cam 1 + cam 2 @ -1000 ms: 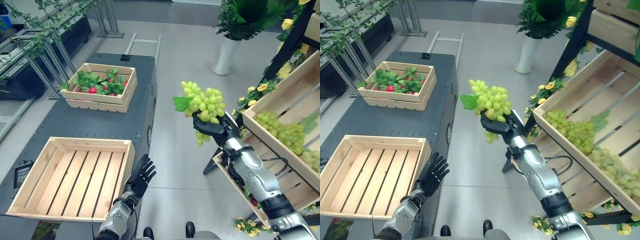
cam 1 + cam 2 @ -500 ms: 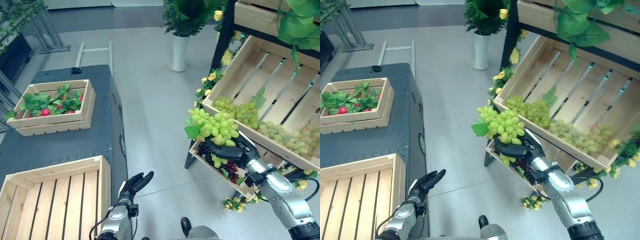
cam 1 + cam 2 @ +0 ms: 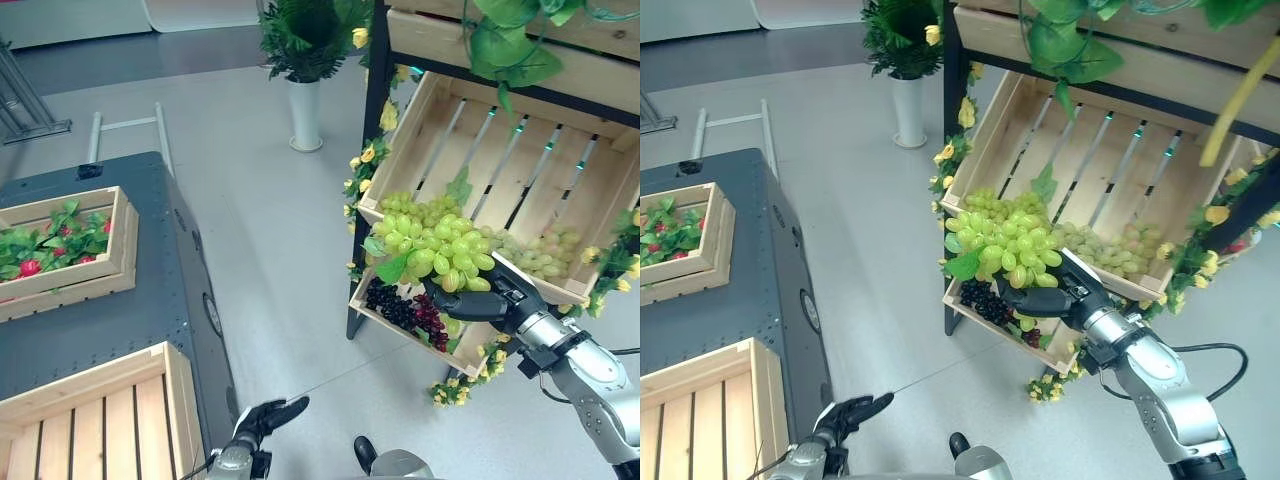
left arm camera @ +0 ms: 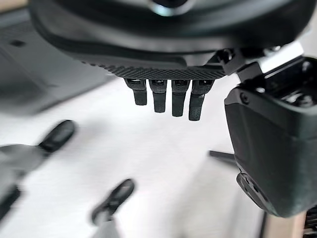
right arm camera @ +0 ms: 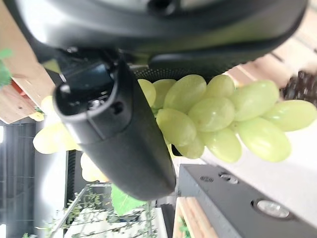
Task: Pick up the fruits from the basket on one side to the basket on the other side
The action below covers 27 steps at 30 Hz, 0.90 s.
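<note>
My right hand [image 3: 478, 301] is shut on a bunch of green grapes [image 3: 432, 247] with a green leaf, held in front of the slanted wooden crate [image 3: 520, 160] on the right-hand shelf. In the right wrist view the grapes [image 5: 213, 116] sit pressed between thumb and fingers. More green grapes [image 3: 535, 255] lie at the low end of that crate. Dark purple grapes [image 3: 405, 312] lie in a lower crate just below my hand. The empty slatted crate [image 3: 120, 420] stands at the lower left on the dark cart. My left hand [image 3: 268, 417] hangs open beside it, fingers straight in the left wrist view [image 4: 168, 101].
A second wooden crate [image 3: 60, 255] with green leaves and red fruit stands further back on the dark cart [image 3: 110, 320]. Yellow flowers [image 3: 365, 160] trim the black shelf frame. A white vase with a plant [image 3: 305, 115] stands on the grey floor behind.
The whole picture has swung right, so the shelf crate now lies nearer the middle. My right hand with the green grapes now shows right in front of that crate's low edge.
</note>
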Available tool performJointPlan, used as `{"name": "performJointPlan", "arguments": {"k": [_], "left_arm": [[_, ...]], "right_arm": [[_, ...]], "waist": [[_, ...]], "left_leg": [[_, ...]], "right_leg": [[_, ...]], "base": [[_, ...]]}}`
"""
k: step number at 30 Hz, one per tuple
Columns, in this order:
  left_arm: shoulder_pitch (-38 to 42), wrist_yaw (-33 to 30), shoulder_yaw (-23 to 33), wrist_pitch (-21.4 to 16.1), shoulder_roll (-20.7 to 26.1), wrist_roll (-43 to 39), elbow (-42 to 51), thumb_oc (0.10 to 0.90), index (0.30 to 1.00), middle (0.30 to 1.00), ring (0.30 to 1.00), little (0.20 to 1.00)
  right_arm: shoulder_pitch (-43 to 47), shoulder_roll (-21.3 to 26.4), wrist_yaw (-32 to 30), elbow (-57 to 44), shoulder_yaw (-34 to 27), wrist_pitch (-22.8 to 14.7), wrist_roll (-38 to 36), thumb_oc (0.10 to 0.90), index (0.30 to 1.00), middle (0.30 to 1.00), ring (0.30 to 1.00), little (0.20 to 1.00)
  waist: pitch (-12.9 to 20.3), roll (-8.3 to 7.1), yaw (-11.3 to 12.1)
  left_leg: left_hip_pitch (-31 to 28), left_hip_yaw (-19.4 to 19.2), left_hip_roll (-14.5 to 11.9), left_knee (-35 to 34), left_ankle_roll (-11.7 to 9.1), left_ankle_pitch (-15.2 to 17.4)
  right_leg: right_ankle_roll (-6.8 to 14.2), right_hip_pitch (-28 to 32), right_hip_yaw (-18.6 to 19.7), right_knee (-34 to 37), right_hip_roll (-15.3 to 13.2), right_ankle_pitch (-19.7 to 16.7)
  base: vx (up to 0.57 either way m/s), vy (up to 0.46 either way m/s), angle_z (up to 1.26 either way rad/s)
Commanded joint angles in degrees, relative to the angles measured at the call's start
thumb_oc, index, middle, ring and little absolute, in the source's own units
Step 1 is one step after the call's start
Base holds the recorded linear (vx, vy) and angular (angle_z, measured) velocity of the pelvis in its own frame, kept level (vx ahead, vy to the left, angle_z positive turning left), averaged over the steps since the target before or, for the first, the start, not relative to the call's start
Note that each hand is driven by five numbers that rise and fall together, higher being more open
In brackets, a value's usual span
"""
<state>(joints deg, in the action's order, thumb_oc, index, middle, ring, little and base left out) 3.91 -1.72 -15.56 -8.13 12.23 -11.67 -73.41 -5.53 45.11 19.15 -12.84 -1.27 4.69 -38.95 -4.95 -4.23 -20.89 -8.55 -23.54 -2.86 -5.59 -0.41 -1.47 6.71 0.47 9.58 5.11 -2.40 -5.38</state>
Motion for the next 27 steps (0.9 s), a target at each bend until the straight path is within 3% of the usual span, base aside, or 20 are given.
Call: {"name": "performJointPlan", "arguments": {"k": [1, 8, 15, 27], "left_arm": [[3.62, 1.09, 0.16, 0.46, 2.77, 2.64, -0.63, 0.8, 0.9, 0.9, 0.9, 0.9], [2.45, 2.38, -1.32, 1.86, 4.46, 5.5, -1.9, 0.8, 0.9, 0.9, 0.9, 0.9], [1.36, 2.66, -2.49, 1.09, 4.6, 6.38, -1.58, 0.8, 0.9, 0.9, 0.9, 0.9], [1.84, 3.31, -3.36, 2.38, 5.77, 7.99, -1.55, 0.8, 0.9, 0.9, 0.9, 0.9]], "right_arm": [[9.03, 2.79, 2.45, -4.77, -10.22, -5.84, -8.75, 0.4, 0.3, 0.3, 0.3, 0.3], [16.09, 8.37, 0.48, 4.01, -13.1, -3.68, -18.45, 0.4, 0.3, 0.3, 0.3, 0.3], [22.95, 10.64, -2.76, 10.92, -11.9, -0.59, -19.16, 0.4, 0.3, 0.3, 0.3, 0.3], [31.07, 13.64, -4.46, 24.01, -10.48, 1.17, -14.86, 0.4, 0.3, 0.3, 0.3, 0.3]], "waist": [[1.08, 0.46, 1.66], [1.47, -0.31, 2.16], [2.65, -0.7, 3.49], [2.67, -2.01, 6.01]], "left_leg": [[-2.27, 1.2, 0.43, 0.59, 1.75, 8.35], [-2.08, 1.52, 0.27, 1.49, 1.54, 9.14], [-1.74, 2.65, 0.4, 1.65, 1.7, 9.24], [-0.02, 3.98, 0.3, 2.89, 1.7, 8.28]], "right_leg": [[0.95, 0.27, -0.21, -2.13, 1.53, 2.65], [1.1, 0.02, -0.15, -2.81, 1.84, 2.79], [1.03, -0.11, -0.22, -2.46, 2.04, 2.56], [0.59, -0.75, -1.47, -2.66, 1.74, 1.68]], "base": [[0.04, 0.014, -0.18], [0.03, -0.007, -0.12], [0.04, -0.016, -0.01], [-0.01, -0.018, 0.02]]}}
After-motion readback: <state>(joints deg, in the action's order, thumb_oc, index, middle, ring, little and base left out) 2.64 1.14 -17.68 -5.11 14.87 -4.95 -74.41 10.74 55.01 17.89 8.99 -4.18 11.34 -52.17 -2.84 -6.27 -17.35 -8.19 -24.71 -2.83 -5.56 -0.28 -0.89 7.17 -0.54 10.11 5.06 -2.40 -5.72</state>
